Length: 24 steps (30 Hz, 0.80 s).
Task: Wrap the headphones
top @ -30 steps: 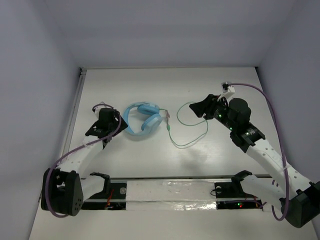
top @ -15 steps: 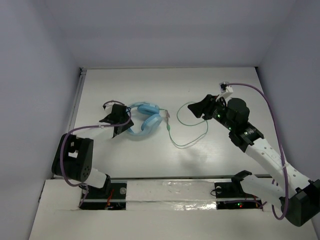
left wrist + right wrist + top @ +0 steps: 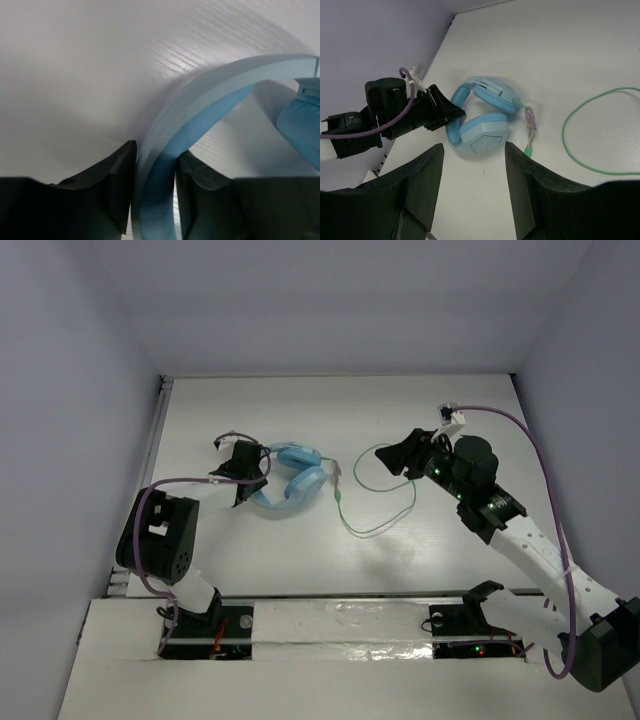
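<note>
The light blue headphones (image 3: 300, 483) lie flat on the white table left of centre, both ear cups folded together. Their pale green cord (image 3: 372, 532) runs right in loose loops. My left gripper (image 3: 252, 478) is at the left bend of the headband (image 3: 210, 95); its two black fingers (image 3: 120, 175) press the band from both sides, and one ear cup (image 3: 302, 120) shows at the right edge. My right gripper (image 3: 400, 455) hovers over the upper cord loop, open and empty. From it I see the headphones (image 3: 485, 132), the cord (image 3: 563, 135) and the left gripper (image 3: 452, 110).
A small purple piece (image 3: 530, 120) sits on the cord by the ear cups. Thick purple cables (image 3: 545, 460) trail from both arms. Pale walls close the table at the back and sides, with a rail (image 3: 152, 470) along the left edge. A taped strip (image 3: 340, 620) runs along the front.
The left arm swung in from the left to the headband, and its fingers closed onto the band. The right arm and the cord have stayed put.
</note>
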Each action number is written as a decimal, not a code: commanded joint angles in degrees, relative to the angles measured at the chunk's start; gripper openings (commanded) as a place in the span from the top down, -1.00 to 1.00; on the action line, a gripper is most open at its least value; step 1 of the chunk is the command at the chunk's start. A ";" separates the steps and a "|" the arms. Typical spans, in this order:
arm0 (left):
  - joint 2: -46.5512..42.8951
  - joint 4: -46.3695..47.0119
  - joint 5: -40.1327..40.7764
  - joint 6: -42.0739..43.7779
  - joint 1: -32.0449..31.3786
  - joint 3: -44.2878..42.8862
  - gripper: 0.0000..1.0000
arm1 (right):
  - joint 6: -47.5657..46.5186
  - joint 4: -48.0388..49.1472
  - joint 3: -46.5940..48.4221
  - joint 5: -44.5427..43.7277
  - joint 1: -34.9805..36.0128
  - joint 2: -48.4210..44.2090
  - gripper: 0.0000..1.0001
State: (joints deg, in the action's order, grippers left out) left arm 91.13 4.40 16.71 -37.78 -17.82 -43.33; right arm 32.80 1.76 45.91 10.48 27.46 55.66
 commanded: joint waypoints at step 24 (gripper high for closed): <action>-19.77 -28.93 -26.36 17.12 2.08 -40.95 1.00 | -10.73 8.17 0.06 11.15 3.39 8.42 -0.61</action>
State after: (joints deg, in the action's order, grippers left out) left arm 72.23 -23.14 -1.23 -21.67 -17.50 -80.77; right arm 26.17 5.17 45.15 20.14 30.52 65.71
